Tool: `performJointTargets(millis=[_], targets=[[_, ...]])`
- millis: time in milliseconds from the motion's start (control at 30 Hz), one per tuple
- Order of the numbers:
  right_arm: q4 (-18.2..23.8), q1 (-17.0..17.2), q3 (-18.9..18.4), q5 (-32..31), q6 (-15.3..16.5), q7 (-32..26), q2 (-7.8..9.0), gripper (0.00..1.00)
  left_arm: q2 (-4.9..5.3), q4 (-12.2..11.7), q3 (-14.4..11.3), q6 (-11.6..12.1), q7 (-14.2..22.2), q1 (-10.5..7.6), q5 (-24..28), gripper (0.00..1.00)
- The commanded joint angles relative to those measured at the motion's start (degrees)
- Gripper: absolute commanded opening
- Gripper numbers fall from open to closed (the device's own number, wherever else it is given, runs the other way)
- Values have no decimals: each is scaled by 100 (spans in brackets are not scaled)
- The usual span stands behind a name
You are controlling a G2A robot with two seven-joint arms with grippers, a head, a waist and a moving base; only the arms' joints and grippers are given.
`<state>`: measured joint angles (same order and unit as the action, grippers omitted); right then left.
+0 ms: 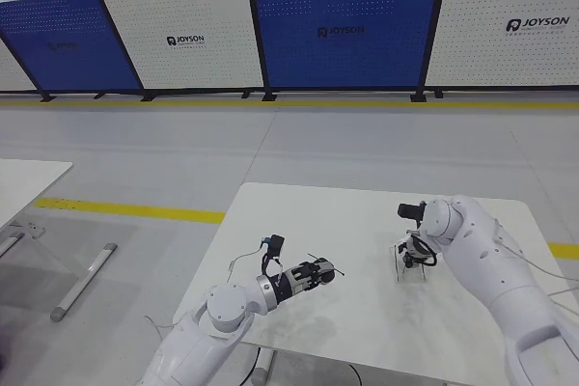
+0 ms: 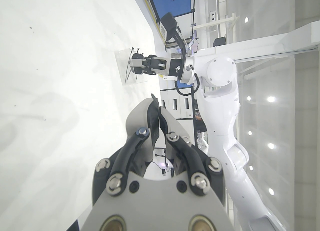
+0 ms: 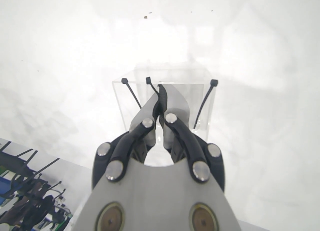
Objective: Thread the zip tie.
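Note:
A small clear box (image 3: 120, 107) stands on the white table (image 1: 367, 328) and holds three black zip ties leaning on its walls. My right gripper (image 3: 160, 90) reaches down into the box, shut on the middle zip tie (image 3: 151, 84); the other two ties (image 3: 207, 99) lean free at either side. The left wrist view shows that gripper (image 2: 133, 64) at the box (image 2: 122, 59) from afar. My left gripper (image 1: 326, 273) hovers over the table's near left part, shut, with a thin black zip tie (image 1: 340, 272) sticking out past its fingertips (image 2: 154, 107).
Bare table surface lies between the two grippers. The table's left edge (image 1: 212, 261) runs close to the left arm. Another white table (image 1: 19, 183) stands off to the left, across open floor.

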<state>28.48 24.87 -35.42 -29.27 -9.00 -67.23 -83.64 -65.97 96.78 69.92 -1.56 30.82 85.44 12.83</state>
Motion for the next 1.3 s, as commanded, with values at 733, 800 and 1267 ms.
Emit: performJointTargets(millis=[733, 800, 1267], targets=[[6480, 4009, -3833, -486, -419, 626, 1801, 0, 0, 0, 0, 0, 0, 0, 0, 0], [6787, 4301, -4066, -372, -307, 744, 1841, 0, 0, 0, 0, 0, 0, 0, 0, 0], [6886, 4462, -4162, -299, -198, 745, 1863, 0, 0, 0, 0, 0, 0, 0, 0, 0]])
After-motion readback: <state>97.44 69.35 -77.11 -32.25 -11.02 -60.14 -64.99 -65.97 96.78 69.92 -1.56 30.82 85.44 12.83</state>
